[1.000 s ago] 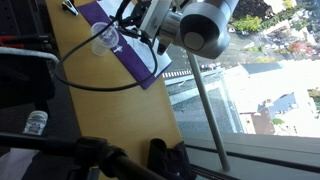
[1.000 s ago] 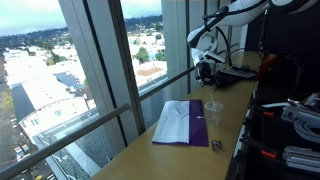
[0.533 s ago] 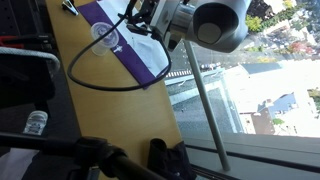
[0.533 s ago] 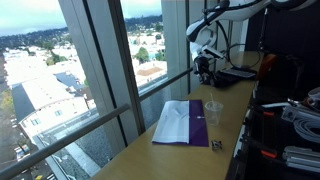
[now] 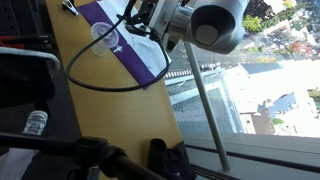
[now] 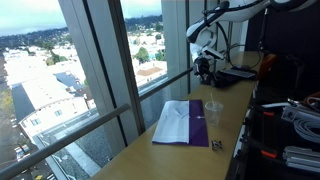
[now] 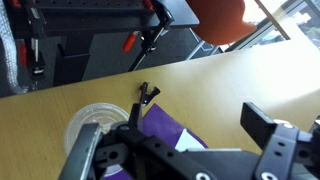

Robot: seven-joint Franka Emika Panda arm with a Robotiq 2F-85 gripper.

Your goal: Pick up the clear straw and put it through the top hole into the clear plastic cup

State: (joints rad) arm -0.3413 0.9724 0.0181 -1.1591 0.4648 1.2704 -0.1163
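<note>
The clear plastic cup (image 5: 103, 37) with its round lid stands at the near edge of a purple cloth (image 5: 135, 55) on the wooden table; it also shows in an exterior view (image 6: 212, 112) and in the wrist view (image 7: 93, 119). The top hole is too small to make out. A thin pale line (image 7: 136, 112) between the cup and a black clip (image 7: 147, 94) may be the clear straw; I cannot be sure. My gripper (image 7: 172, 132) is open and empty, held above the cloth beside the cup. It also shows in both exterior views (image 5: 148, 18) (image 6: 204, 68).
White paper (image 6: 178, 118) lies on the purple cloth. A plastic bottle with a white cap (image 5: 35, 122) stands off the table's side. Tall windows (image 6: 110, 70) run along the table's far edge. Black cables (image 5: 90, 82) and equipment (image 6: 285, 110) crowd the other side.
The arm shifted a little along the table a second ago, the wrist turning slightly. It has held almost still for the last half second. The cup and cloth have not moved.
</note>
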